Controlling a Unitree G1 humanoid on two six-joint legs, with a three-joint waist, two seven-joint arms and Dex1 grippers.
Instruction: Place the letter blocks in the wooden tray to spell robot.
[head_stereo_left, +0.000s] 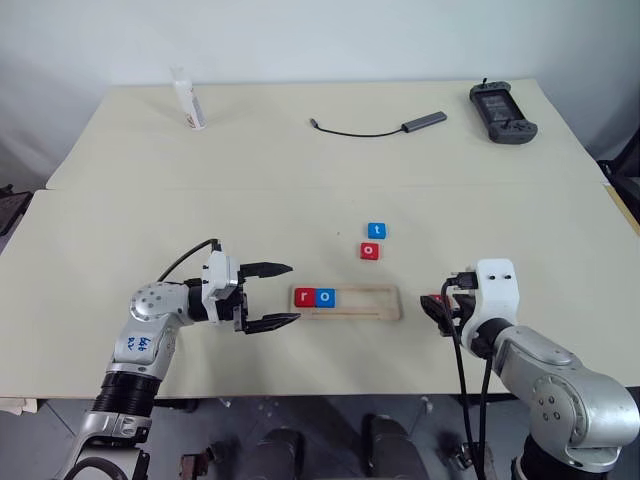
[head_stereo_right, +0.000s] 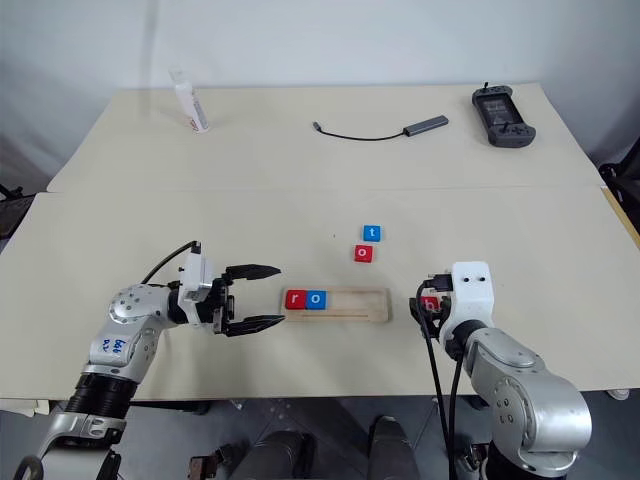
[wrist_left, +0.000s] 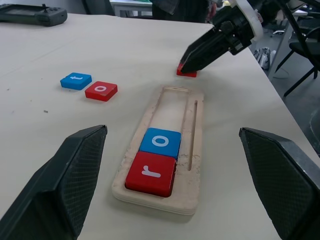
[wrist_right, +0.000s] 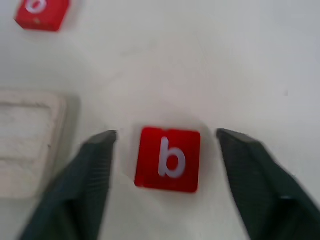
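Note:
The wooden tray lies near the table's front middle. A red r block and a blue o block sit at its left end. Beyond the tray, a blue t block and a red o block lie on the table. A red b block rests flat on the table just right of the tray. My right gripper is open, one finger on each side of the b block, not touching it. My left gripper is open and empty, pointing at the tray's left end.
At the back of the table stand a white tube, a cable with an adapter and a black controller. A seam crosses the table between them and the blocks.

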